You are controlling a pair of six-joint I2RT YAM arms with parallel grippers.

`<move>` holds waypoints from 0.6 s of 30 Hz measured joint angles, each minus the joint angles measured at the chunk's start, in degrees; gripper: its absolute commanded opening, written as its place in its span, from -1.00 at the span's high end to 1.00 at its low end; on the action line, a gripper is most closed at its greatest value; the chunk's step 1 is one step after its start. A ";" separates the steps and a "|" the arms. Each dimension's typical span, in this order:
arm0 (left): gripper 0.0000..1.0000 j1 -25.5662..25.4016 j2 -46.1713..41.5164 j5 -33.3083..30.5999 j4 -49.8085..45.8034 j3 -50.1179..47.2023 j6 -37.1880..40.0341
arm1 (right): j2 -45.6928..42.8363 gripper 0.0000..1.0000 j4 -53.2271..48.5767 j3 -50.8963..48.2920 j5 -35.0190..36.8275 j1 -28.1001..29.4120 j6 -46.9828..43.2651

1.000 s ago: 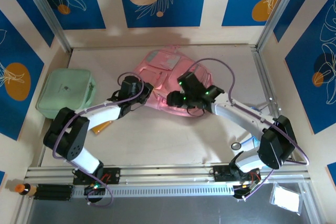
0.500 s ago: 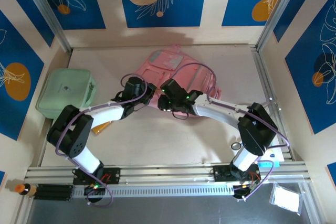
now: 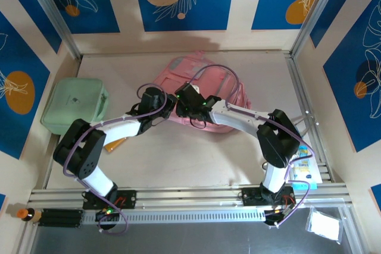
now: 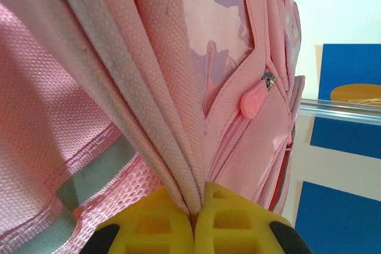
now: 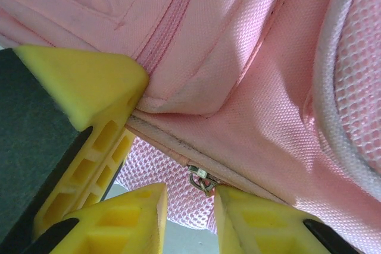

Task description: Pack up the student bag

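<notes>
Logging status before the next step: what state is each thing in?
student bag: lying on the table, one edge pinched.
left gripper: shut on the student bag's fabric edge.
right gripper: open, fingertips either side of a metal zipper slider.
mint-green case: lid closed.

Count one student bag (image 3: pixel 211 86), one mint-green case (image 3: pixel 74 111) and one orange item (image 3: pixel 116 143). You have two arms and two grippers: one left gripper (image 4: pixel 193 206) and one right gripper (image 5: pixel 190 197).
</notes>
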 measured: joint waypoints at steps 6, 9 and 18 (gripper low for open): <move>0.88 0.00 0.00 -0.33 -0.07 0.00 -0.04 | 0.83 0.55 -0.37 0.46 0.81 0.00 -0.50; 0.89 0.00 0.00 -0.39 -0.09 0.00 -0.04 | 1.11 0.57 -0.35 0.48 1.36 0.00 -0.87; 0.93 0.02 0.00 -0.57 -0.04 0.00 0.00 | 1.33 0.83 -0.68 0.57 2.05 -0.02 -1.57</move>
